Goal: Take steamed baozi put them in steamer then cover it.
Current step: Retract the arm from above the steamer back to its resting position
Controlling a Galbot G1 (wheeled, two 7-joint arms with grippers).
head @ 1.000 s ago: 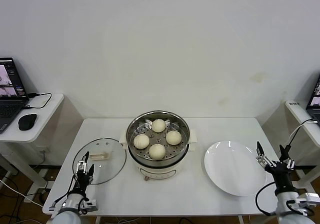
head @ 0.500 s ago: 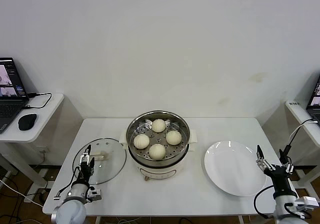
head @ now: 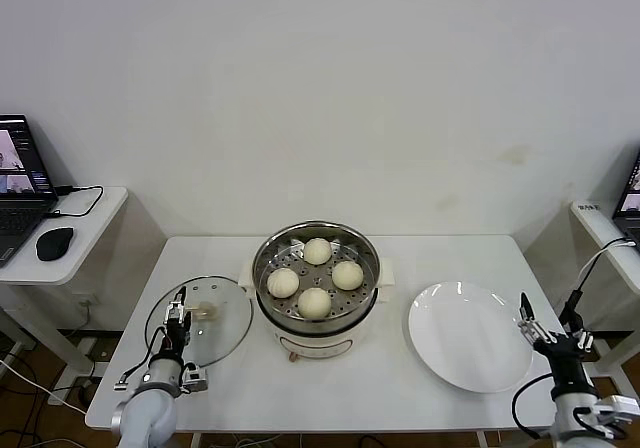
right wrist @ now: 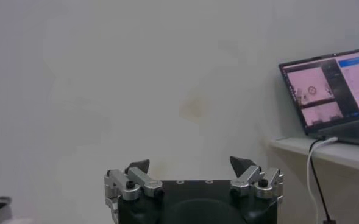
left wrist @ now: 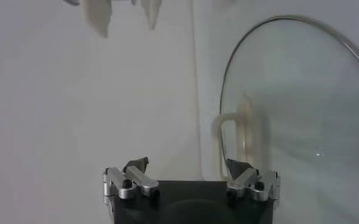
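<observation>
Four baozi (head: 315, 278) already sit in the steamer (head: 316, 290), so I hold my left gripper (head: 176, 320), jaws spread, over the lid (head: 199, 320) lying beside it. My right gripper (head: 548, 326) idles open beyond the plate (head: 467, 336).

I work in a lab: bare white wall (head: 320, 88), plain white table (head: 330, 388), and at 9 and 3 o'clock, side desks with 2 laptops (head: 18, 183) running, a mouse (head: 54, 243), loose cables.

Four steamed baozi (head: 314, 302) in steamer (head: 318, 320) (uncovered)
</observation>
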